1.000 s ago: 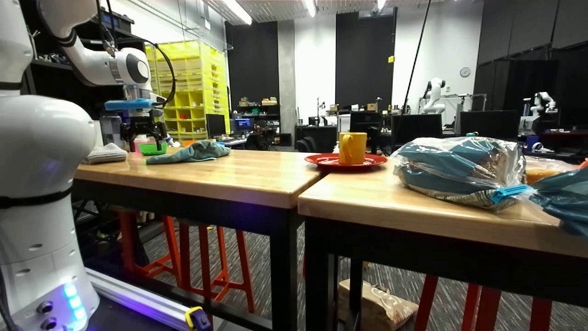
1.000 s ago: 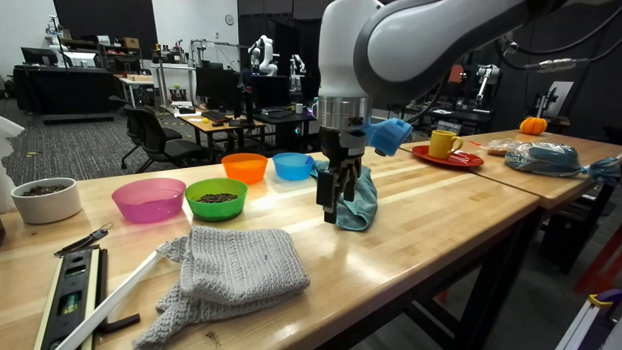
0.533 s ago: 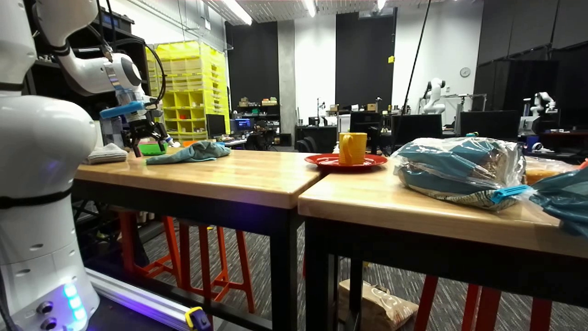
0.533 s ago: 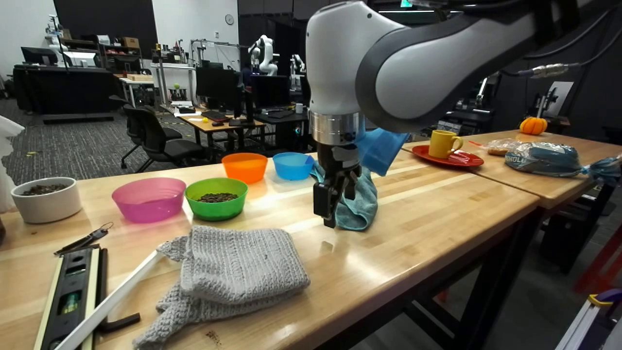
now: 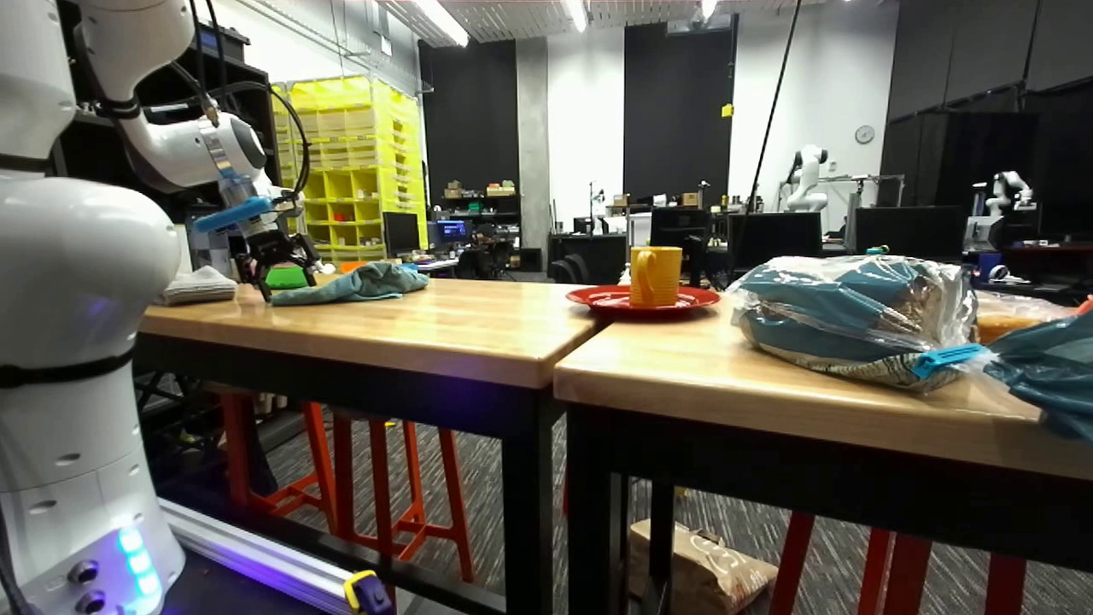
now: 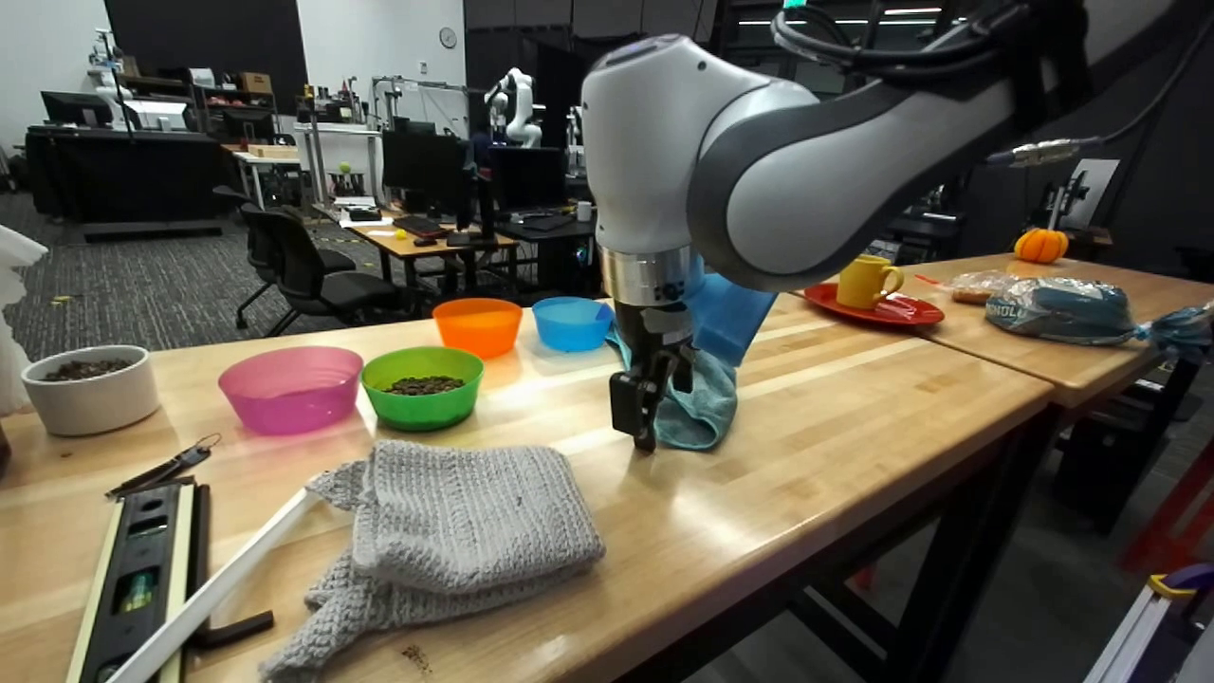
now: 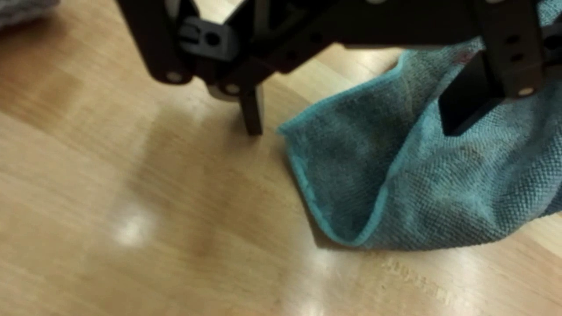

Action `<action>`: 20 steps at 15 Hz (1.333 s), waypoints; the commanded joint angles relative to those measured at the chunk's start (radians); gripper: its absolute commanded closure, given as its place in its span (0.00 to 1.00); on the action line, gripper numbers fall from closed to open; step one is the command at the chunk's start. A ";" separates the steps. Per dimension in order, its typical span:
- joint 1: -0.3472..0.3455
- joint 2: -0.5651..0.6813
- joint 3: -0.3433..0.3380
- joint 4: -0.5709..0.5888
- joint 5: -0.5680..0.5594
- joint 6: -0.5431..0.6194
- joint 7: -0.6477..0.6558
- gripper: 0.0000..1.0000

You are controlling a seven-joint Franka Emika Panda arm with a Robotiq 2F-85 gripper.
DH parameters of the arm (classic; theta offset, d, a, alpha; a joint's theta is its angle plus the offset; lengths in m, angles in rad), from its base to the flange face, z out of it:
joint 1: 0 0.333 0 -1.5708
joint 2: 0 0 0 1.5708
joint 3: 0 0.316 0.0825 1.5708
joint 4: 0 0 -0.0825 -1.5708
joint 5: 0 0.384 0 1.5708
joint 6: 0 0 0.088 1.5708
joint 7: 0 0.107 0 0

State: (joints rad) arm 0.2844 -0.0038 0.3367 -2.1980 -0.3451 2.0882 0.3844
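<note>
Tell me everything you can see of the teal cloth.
The teal cloth looks like textured fabric with a brighter hem, a reddish spot and a faint brownish one. It lies crumpled, partly folded over, on the wooden table near the blue bowl. The open hand straddles its edge; whether they touch is unclear.

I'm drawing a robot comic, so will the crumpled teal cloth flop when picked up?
Probably: the teal cloth slumps in soft folds. It's likely light, since the fabric looks thin. Pushed, it might bunch up, not roll: it lies loosely folded.

Close wrist view, exterior views sharing cloth (image 5: pixel 359 284)
</note>
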 commanded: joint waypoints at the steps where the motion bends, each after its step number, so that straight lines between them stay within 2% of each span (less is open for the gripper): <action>1: 0.012 0.015 -0.007 0.024 -0.064 -0.018 0.038 0.00; 7: 0.011 0.012 -0.016 0.033 -0.110 -0.047 0.037 0.00; 10: 0.010 0.005 -0.018 0.027 -0.098 -0.071 0.032 0.06; 12: 0.011 0.004 -0.018 0.022 -0.090 -0.086 0.029 0.29; 13: 0.012 0.003 -0.017 0.021 -0.089 -0.091 0.029 0.32; 15: 0.013 0.003 -0.017 0.023 -0.087 -0.096 0.030 0.45; 20: 0.015 0.004 -0.017 0.026 -0.092 -0.105 0.035 0.85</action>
State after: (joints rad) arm 0.2892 0.0078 0.3254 -2.1735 -0.4330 2.0063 0.4046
